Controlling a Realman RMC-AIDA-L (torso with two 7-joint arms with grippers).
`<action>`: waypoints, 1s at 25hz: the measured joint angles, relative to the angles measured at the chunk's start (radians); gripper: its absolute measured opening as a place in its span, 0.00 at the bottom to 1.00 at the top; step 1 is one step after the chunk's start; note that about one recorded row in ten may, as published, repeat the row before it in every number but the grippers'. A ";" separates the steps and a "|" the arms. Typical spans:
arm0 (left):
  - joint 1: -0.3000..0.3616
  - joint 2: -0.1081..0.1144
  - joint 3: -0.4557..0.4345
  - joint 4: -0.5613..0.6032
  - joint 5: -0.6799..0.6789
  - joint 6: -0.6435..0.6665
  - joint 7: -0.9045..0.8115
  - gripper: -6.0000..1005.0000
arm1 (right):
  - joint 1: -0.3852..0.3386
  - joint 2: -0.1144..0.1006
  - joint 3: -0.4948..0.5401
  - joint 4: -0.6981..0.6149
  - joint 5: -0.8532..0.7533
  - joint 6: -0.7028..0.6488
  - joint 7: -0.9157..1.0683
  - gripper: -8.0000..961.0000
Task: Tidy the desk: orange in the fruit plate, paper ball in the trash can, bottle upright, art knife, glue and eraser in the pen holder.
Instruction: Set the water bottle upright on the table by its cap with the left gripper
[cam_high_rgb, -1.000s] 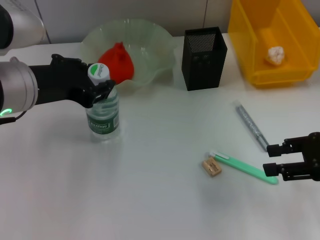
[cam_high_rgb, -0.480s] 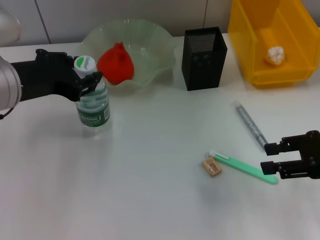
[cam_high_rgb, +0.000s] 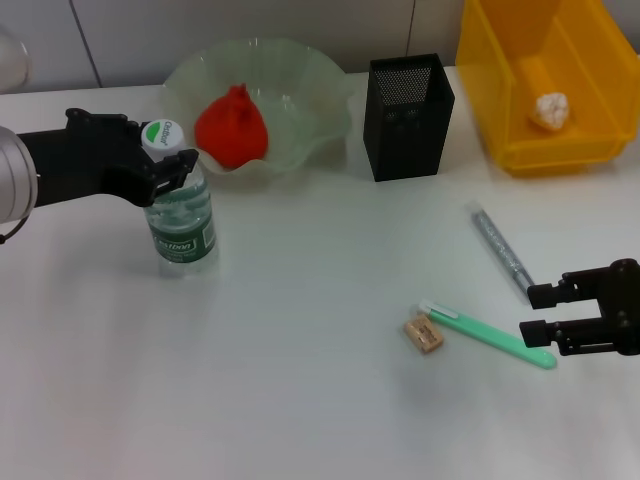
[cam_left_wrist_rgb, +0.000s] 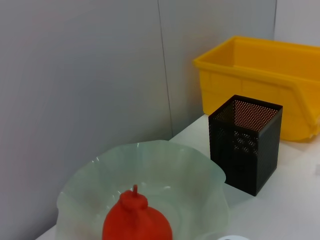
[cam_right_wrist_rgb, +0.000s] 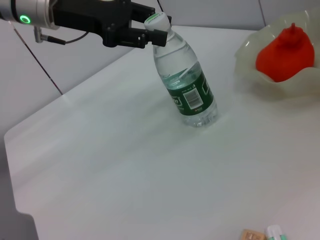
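My left gripper (cam_high_rgb: 166, 166) is shut on the neck of the bottle (cam_high_rgb: 181, 218), which stands about upright on the desk (cam_high_rgb: 300, 400), left of the fruit plate (cam_high_rgb: 320, 85). The right wrist view shows the grip (cam_right_wrist_rgb: 150, 36) under the bottle's (cam_right_wrist_rgb: 189, 90) cap. The orange (cam_high_rgb: 232, 125) lies in the fruit plate. The paper ball (cam_high_rgb: 550, 110) lies in the trash can (cam_high_rgb: 590, 150). My right gripper (cam_high_rgb: 541, 313) is open at the near right, beside the end of the green art knife (cam_high_rgb: 490, 337). The eraser (cam_high_rgb: 423, 334) lies by the knife's other end. The grey glue stick (cam_high_rgb: 500, 250) lies farther back.
The pen holder (cam_high_rgb: 408, 118) stands between the fruit plate and the trash can. The left wrist view shows the orange (cam_left_wrist_rgb: 136, 222), the fruit plate (cam_left_wrist_rgb: 200, 170), the pen holder (cam_left_wrist_rgb: 245, 142) and the trash can (cam_left_wrist_rgb: 265, 80) against a wall.
My left gripper has carried the bottle to the left and a little back, away from the desk's middle. My right gripper has hardly moved.
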 joint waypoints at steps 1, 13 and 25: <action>-0.003 0.000 -0.003 -0.003 0.000 0.003 -0.002 0.49 | 0.000 0.000 0.000 0.000 0.000 0.000 0.000 0.65; -0.022 0.000 -0.049 -0.046 -0.005 0.022 -0.008 0.51 | 0.000 0.003 0.000 0.015 -0.001 0.000 0.001 0.65; -0.020 -0.002 -0.049 -0.046 -0.004 0.026 -0.013 0.52 | -0.001 0.003 0.000 0.022 -0.002 0.000 0.001 0.65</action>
